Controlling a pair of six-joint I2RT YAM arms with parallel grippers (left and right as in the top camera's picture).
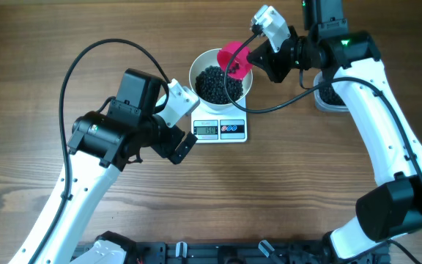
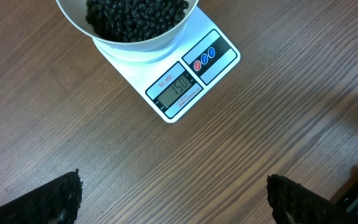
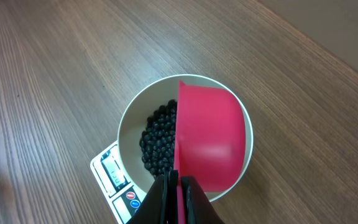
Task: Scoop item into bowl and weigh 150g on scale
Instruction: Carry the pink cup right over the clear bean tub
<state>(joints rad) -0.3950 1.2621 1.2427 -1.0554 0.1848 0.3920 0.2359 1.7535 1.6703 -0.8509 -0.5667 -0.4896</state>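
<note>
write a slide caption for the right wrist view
Right gripper holds the pink scoop over the white bowl of black beads on the scale.

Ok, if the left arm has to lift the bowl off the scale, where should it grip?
Probably the thin rim of the bowl, on its left edge, coming from above, one finger inside, one outside. The flared wall looks too wide to span, and the pink scoop covers the right side.

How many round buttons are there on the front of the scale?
3: a red button and two blue buttons, side by side on the scale, just right of its display. None appears hidden.
</note>
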